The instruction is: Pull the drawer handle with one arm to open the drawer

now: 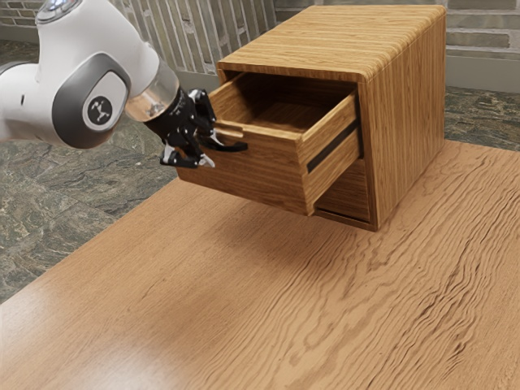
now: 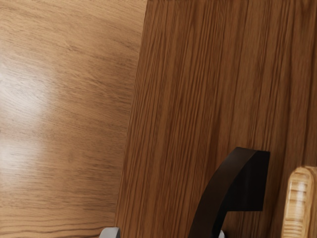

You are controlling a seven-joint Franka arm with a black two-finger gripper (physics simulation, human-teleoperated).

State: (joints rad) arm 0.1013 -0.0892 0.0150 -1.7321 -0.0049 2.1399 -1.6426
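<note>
One wooden cabinet [image 1: 406, 106] stands on the wooden table [image 1: 325, 309], at 1 o'clock from the centre of the exterior view. Its upper drawer [image 1: 268, 166] is pulled well out of the carcass toward 8 o'clock. The inside of the drawer is exposed from above, and a dark runner slot [image 1: 333, 146] shows along its side panel. The drawer hangs clear of the table surface, with its shadow falling on the wood beneath.

The dark drawer handle [image 1: 234, 147] is mounted on the drawer front, at 10 o'clock from the view's centre. The white Franka arm [image 1: 81, 81] enters from 10 o'clock. Its black gripper [image 1: 199, 154] sits directly against the drawer front at the handle.

In the wrist view, the drawer front [image 2: 213, 99] presents as a darker, vertically grained panel, with the lighter table [image 2: 59, 124] beside it. The handle [image 2: 237, 188] curves out from the panel as a black arc. Two pale fingertips [image 2: 110, 232] show well apart from each other. The handle lies just beside one of them and clear of the other. Claw state: released, fingers spread, not clamped on the handle from both sides.

A pale, light-grained wooden edge [image 2: 299, 203] lies just beyond the handle, on the side away from the table.

A mottled stone floor [image 1: 49, 203] extends behind the table at 9 o'clock, and a brick wall [image 1: 187, 28] stands at 11 o'clock.
</note>
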